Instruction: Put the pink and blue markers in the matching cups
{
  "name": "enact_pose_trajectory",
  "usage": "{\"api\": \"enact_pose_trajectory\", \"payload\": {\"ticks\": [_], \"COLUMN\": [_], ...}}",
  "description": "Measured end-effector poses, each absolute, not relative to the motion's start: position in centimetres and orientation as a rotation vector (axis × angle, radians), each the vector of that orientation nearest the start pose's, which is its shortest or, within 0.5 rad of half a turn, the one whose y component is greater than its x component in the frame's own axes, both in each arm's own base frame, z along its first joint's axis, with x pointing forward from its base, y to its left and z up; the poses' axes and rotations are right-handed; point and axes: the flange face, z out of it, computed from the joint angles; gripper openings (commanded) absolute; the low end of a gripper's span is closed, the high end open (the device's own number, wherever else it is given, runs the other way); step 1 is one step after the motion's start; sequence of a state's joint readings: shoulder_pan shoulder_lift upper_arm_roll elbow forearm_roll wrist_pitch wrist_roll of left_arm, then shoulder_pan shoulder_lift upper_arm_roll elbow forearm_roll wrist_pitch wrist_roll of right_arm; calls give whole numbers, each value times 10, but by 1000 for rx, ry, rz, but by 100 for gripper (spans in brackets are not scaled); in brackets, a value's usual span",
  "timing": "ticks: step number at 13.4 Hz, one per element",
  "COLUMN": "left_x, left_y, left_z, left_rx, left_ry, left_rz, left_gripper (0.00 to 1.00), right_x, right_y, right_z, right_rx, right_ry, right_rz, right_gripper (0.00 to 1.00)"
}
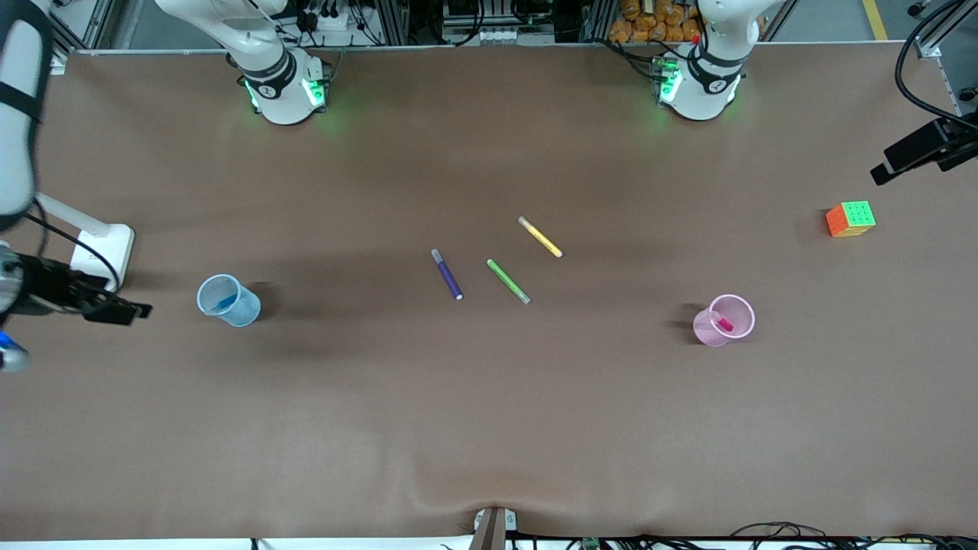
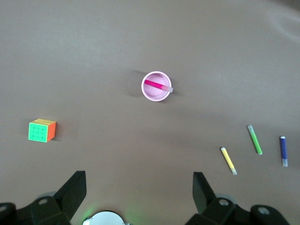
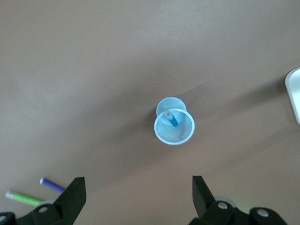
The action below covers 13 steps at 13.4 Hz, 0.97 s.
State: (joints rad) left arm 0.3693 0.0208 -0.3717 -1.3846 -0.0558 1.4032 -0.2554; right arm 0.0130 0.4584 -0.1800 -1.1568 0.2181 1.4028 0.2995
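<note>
From the front, the blue cup (image 1: pixel 228 300) stands on the brown surface (image 1: pixel 489 412) toward the right arm's end, with the blue marker (image 1: pixel 225 302) inside it, leaning slantwise. The pink cup (image 1: pixel 723 320) stands toward the left arm's end and holds the pink marker (image 1: pixel 723 323), also aslant. Between the cups lie a purple marker (image 1: pixel 447 273), a green marker (image 1: pixel 508 281) and a yellow marker (image 1: pixel 540 237), all diagonal and roughly parallel. A colour cube (image 1: pixel 850 219) sits near the left arm's end. The right gripper (image 1: pixel 114 309) hangs at the surface's edge beside the blue cup; the left gripper (image 1: pixel 890 169) hangs above the cube's end.

In the left wrist view, the left gripper's fingers (image 2: pixel 75 191) stand wide and empty, well apart from the pink cup (image 2: pixel 156 86). The pink marker (image 2: pixel 157 86) lies across the cup's mouth, its pale end resting on the rim.

In the right wrist view, the right gripper's fingers (image 3: pixel 74 197) stand wide and empty, the blue cup (image 3: pixel 174 123) well clear of them. The blue marker (image 3: pixel 171 117) stands steeply inside.
</note>
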Motion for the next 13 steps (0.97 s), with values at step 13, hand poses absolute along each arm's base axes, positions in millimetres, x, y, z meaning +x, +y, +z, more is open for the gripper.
{"api": "enact_pose_trajectory", "payload": {"ticks": [13], "left_x": [476], "left_y": [-49], "left_z": [646], "left_rx": [-3131], "left_ry": [-250], "left_rz": [3], "left_gripper": [100], "right_x": [588], "right_y": [-58], "right_z": [620], "right_rx": [-3127], "right_ry": [187], "right_rz": [121], "right_gripper": [100]}}
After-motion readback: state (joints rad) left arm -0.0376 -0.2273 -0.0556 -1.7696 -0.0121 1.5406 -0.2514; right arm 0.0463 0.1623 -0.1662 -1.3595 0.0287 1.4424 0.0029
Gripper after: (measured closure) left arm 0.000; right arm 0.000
